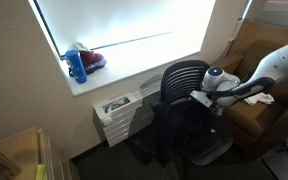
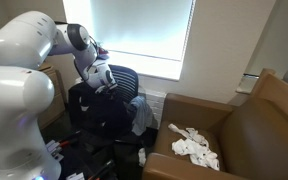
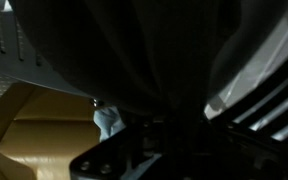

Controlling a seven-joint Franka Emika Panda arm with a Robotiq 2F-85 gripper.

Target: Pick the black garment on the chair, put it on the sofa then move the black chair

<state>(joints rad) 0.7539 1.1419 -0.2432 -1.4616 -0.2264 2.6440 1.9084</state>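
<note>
Claw is nearly closed and pinching a bunch of the black garment near its top edge, right in front of the chair backrest. In the wrist view the black garment fills most of the frame. Its dark folds converge down into the claw, but the fingertips are too dark to make out.

The garment looks large, soft and matte black, and about as wide as the seat. It's on the chair, draped over the seat and hanging down the front toward the floor; both exterior views show this, black garment. The ribbed, rounded backrest shows above it.

A bluish cloth hangs just beside the garment, on the sofa side. The sofa is brown with padded arms and stands next to the chair, with a crumpled white cloth on its seat. The garment is clear of the sofa.
</note>
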